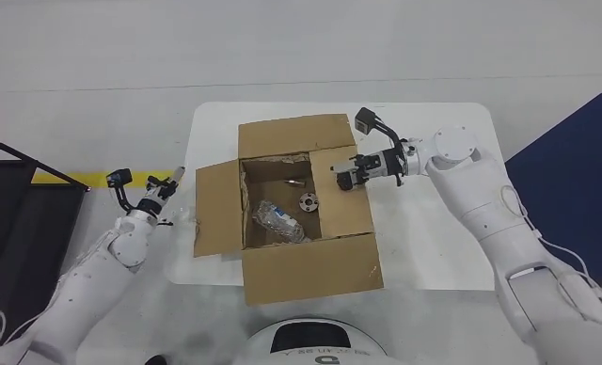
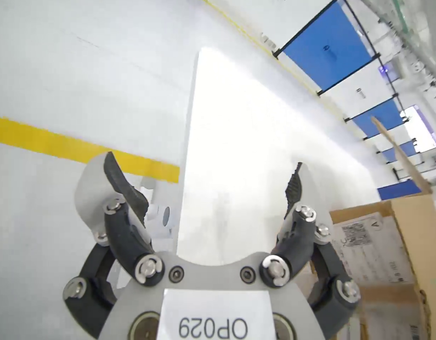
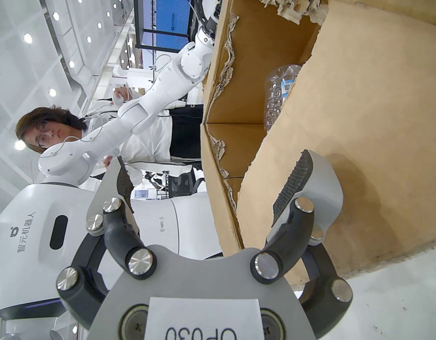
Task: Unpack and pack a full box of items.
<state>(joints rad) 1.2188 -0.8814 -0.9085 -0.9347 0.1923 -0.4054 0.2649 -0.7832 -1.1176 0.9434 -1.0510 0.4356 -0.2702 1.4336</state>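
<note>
Currently one cardboard box (image 1: pixel 296 134) (image 2: pixel 412 228) (image 3: pixel 363 107) sits mid-bench, top open, on one white bench (image 1: pixel 433 233) (image 2: pixel 257 143)

- Flaps: four counted, three folded outward: far, near, left; one folded inward: right. Torn, ragged card along the inner rim in the right wrist view
- Contents, three items counted in the top view:
  - one crumpled clear plastic bottle (image 1: pixel 277 221) (image 3: pixel 280 90), lying on the box floor toward the near wall
  - one small round ring-shaped part (image 1: pixel 308 202), pale with a dark centre, just beside the bottle on its right-arm side
  - one small pale piece (image 1: pixel 293 182) toward the far wall, apart from the other two; too small to tell what it is
- Grippers: two

Left gripper (image 1: pixel 169 188) (image 2: pixel 204 164): off the left end of the bench, well apart from the box. Jaws spread wide, nothing between them. Its wrist view looks along the bench edge, with a corner of the box to one side

Right gripper (image 1: pixel 343 177) (image 3: pixel 213 160): over the right-hand flap, at the box's right rim. Jaws spread apart, holding nothing. One finger lies close against the flap's cardboard face; whether it touches cannot be told. Beyond the flap its wrist view looks into the box, where the bottle shows against the inner wall
</note>
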